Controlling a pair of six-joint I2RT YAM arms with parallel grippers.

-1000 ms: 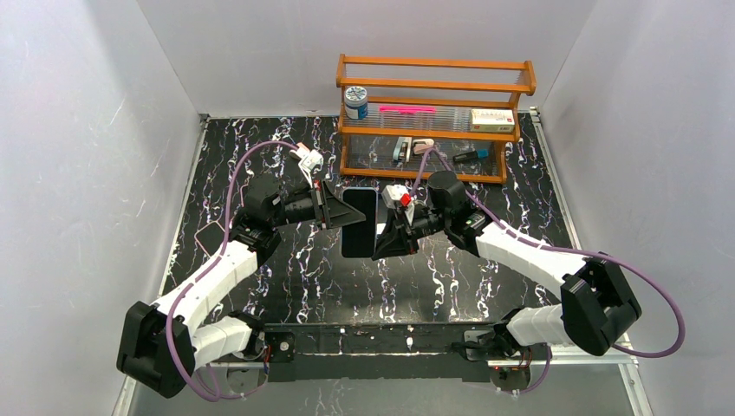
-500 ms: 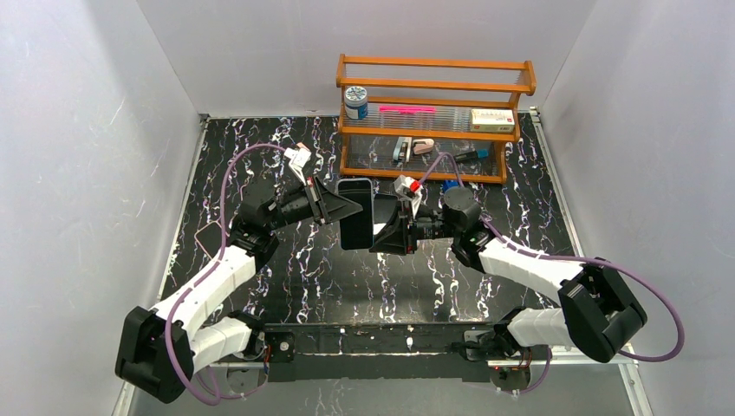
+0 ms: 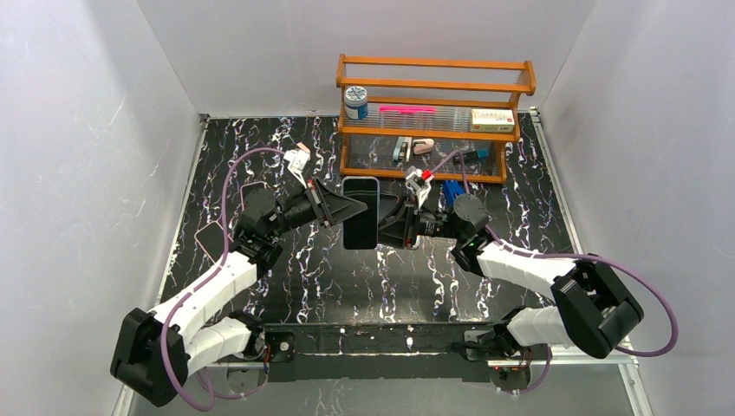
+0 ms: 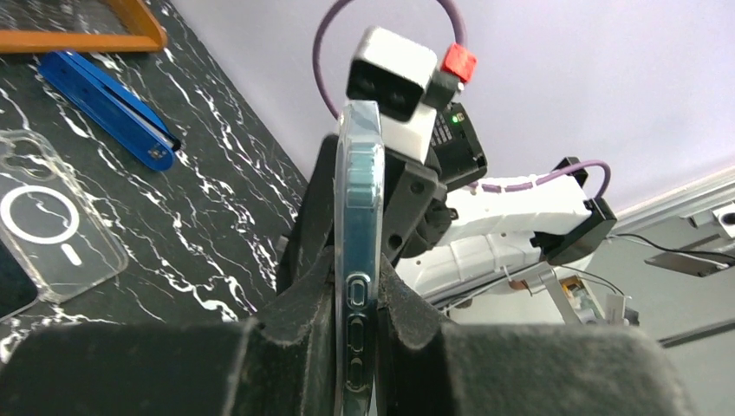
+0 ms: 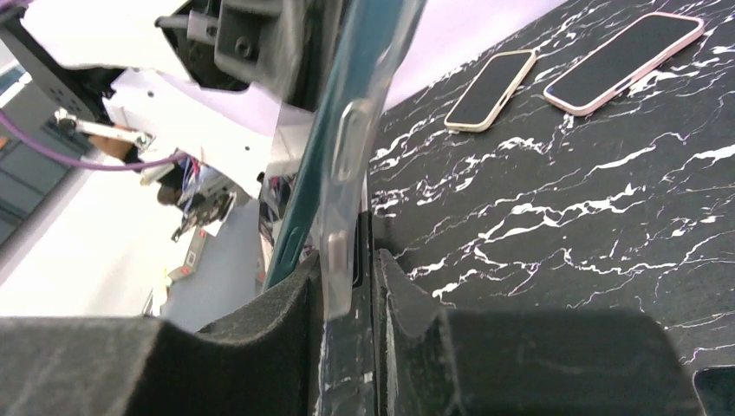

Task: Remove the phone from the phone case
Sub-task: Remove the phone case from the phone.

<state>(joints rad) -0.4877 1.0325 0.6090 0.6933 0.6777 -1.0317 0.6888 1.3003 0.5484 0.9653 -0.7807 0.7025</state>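
Observation:
A teal phone in a clear phone case hangs upright above the middle of the table, between both arms. My left gripper comes in from the left and is shut on it; in the left wrist view the fingers pinch its buttoned side. My right gripper meets its right edge. In the right wrist view the phone case's clear rim stands off from the teal phone, and that rim sits between the closely set fingers.
A wooden rack with small items stands at the back. On the table lie an empty clear case, a blue tool, a white-cased phone and a pink-cased phone.
Both grippers carried the phone slightly back and up. The right arm shifted a little at the wrist, and its jaws are still at the phone's right edge.

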